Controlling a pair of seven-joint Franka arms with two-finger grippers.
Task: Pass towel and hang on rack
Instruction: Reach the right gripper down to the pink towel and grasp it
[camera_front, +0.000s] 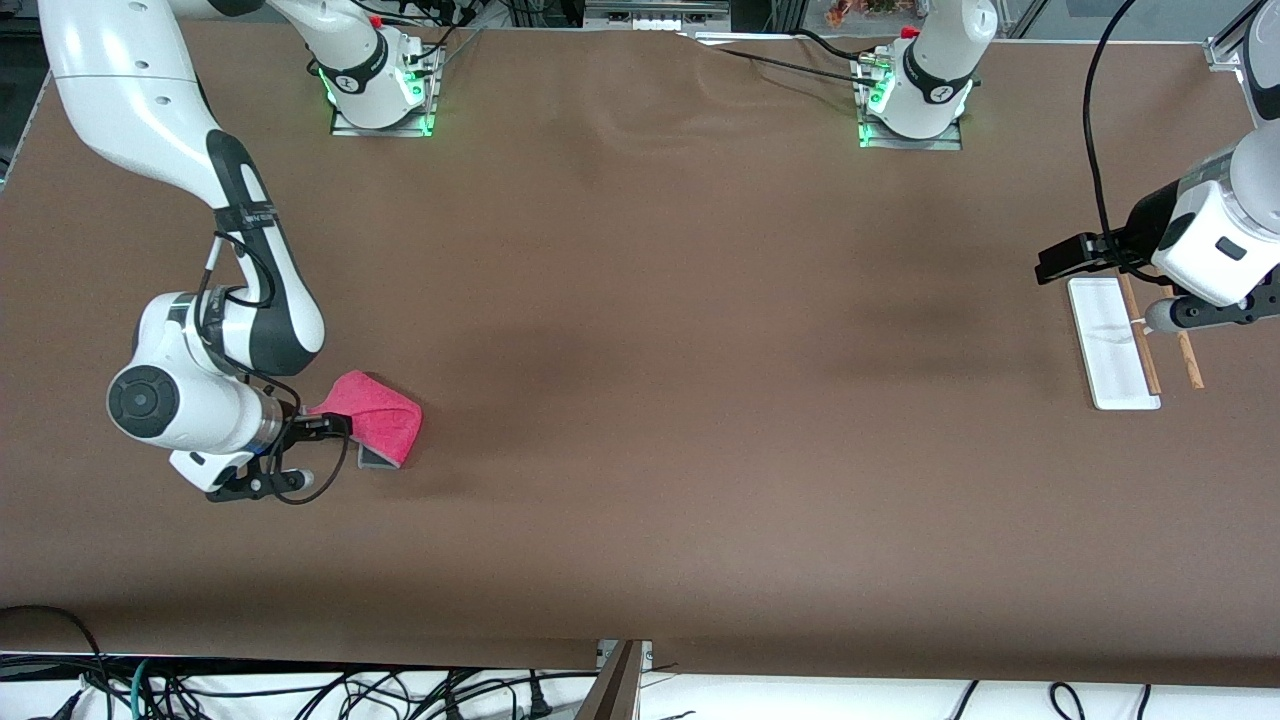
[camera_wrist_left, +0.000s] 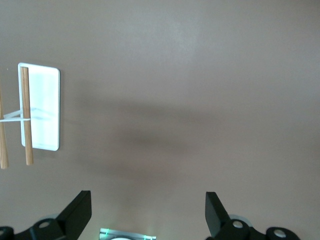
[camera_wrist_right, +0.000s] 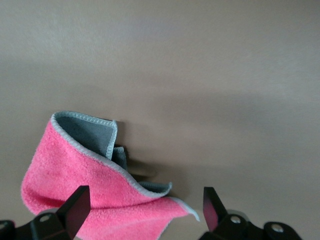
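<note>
Front view: the right end effector (camera_front: 318, 424), fingers spread, sits by the towel (camera_front: 375, 412). The left end effector (camera_wrist_left: 148, 212), also spread, waits over bare table beside the rack (camera_front: 1120, 345), well apart from the towel.

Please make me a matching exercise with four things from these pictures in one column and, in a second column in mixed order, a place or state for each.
Column 1:
1. towel
2. rack
3. left hand
4. right hand

Column 2:
A. open, above bare table beside the rack
B. crumpled, grey reverse partly showing
C. at the towel, at the right arm's end of the table
D. white base, two brown rods

Pairs: 1-B, 2-D, 3-A, 4-C
</note>
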